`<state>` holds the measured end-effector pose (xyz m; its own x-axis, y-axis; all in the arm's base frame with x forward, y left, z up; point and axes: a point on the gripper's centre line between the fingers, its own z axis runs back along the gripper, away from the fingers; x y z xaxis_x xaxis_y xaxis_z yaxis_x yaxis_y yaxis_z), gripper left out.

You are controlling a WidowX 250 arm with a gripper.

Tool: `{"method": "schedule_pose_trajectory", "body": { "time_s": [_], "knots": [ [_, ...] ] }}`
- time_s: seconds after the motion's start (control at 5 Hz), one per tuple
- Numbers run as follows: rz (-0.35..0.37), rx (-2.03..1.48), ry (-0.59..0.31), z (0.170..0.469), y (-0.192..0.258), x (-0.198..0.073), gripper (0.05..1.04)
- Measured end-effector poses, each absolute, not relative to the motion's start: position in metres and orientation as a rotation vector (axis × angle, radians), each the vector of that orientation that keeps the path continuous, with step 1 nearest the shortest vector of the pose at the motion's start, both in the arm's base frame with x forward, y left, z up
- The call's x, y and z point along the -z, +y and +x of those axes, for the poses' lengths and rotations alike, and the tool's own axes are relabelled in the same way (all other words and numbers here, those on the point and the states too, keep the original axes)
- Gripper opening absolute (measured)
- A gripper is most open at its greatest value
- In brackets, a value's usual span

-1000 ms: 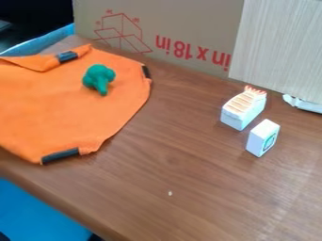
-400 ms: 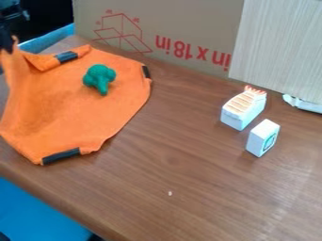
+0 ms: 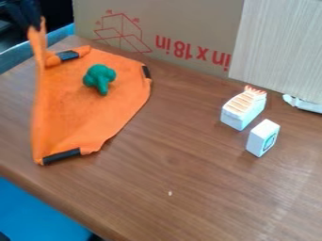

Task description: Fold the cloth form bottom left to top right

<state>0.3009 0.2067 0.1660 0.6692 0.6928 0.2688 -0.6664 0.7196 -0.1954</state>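
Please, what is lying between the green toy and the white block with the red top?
Between the green toy and the white block, the camera view shows part of the orange cloth, then bare brown table.

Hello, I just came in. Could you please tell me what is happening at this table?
The robot's gripper is holding up the left side of the orange cloth, at the upper left of the view. That part stands raised above the table, while the rest lies flat, with a green broccoli-shaped toy on it. The cloth is not yet folded over. Two small pale blocks, one with orange stripes, stand to the right.
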Motion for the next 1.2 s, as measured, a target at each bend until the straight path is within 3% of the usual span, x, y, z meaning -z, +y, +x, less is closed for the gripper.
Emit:
{"method": "schedule_pose_trajectory", "body": {
  "time_s": [0.4,1.2],
  "knots": [
    [-0.069,-0.758,-0.344,0.327,0.18,-0.172,0.055],
    [-0.008,-0.768,-0.308,0.383,0.134,-0.131,0.055]
  ]
}}
